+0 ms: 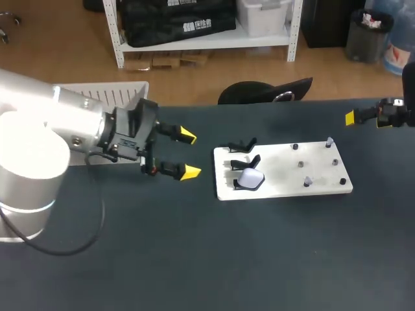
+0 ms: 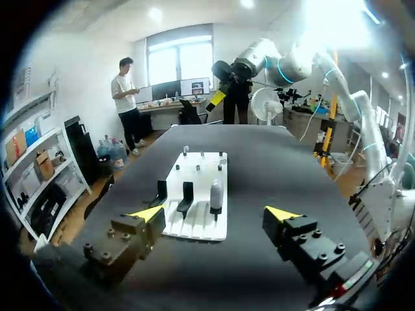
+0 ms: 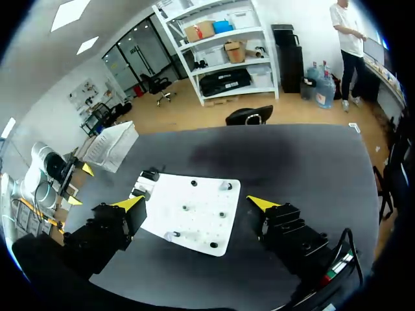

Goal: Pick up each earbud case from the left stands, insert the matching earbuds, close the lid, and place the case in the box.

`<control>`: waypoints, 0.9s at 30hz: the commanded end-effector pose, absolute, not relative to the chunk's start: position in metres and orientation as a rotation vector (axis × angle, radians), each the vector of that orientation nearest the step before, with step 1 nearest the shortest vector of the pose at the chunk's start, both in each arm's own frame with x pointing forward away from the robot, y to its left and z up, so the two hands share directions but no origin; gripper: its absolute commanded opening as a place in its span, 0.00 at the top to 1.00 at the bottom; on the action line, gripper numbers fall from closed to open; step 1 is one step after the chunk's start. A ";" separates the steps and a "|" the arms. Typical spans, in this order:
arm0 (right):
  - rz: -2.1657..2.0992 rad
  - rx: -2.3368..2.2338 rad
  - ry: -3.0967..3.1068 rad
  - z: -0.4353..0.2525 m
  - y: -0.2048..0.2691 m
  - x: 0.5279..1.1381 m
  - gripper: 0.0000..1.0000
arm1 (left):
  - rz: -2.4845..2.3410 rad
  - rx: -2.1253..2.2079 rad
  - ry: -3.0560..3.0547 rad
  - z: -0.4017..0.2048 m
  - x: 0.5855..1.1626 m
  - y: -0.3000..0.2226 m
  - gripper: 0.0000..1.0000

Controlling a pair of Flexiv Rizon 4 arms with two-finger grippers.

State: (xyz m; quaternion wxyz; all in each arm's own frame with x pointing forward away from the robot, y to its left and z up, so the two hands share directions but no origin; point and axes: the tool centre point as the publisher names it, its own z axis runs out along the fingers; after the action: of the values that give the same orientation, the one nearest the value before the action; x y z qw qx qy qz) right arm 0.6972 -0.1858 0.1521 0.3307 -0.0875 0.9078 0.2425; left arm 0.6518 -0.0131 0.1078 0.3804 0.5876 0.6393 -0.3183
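Note:
A white board (image 1: pixel 285 173) lies right of the table's middle. Black stands (image 1: pixel 241 148) line its left end, and a white earbud case (image 1: pixel 251 179) sits on the nearest one. Small pegs (image 1: pixel 302 163) dot its right half, two of them with pale tips (image 1: pixel 308 181). My left gripper (image 1: pixel 189 154) hovers open just left of the board, nothing between its fingers. From the left wrist, the gripper (image 2: pixel 215 212) faces the case (image 2: pixel 216 193) on its stand. My right gripper (image 1: pixel 353 119) hangs at the far right edge. Its wrist view shows it (image 3: pixel 196 203) open with the board (image 3: pixel 170 206) some way ahead.
A white box (image 1: pixel 107 94) stands at the back left behind my left arm, also seen as the box (image 3: pixel 111 146) in the right wrist view. Dark tabletop (image 1: pixel 214 253) stretches in front of the board.

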 end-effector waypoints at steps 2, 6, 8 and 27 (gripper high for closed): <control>0.635 -0.231 2.373 0.151 -0.186 0.698 0.00 | -0.841 1.542 1.620 0.081 0.662 -0.053 0.00; 0.635 -0.231 2.373 0.151 -0.186 0.698 0.00 | -0.874 1.504 1.615 0.071 0.657 -0.068 0.00; 0.635 -0.231 2.373 0.151 -0.186 0.698 0.00 | -0.891 1.491 1.630 0.068 0.655 -0.073 0.00; 0.635 -0.231 2.373 0.151 -0.186 0.698 0.00 | -0.906 1.500 1.639 0.052 0.660 -0.078 0.00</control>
State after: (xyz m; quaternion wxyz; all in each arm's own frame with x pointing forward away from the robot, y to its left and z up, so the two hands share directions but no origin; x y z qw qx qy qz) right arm 0.6972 -0.1858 0.1521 0.3307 -0.0875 0.9078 0.2425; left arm 0.6528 -0.0727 0.0615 0.3630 0.5817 0.6388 -0.3491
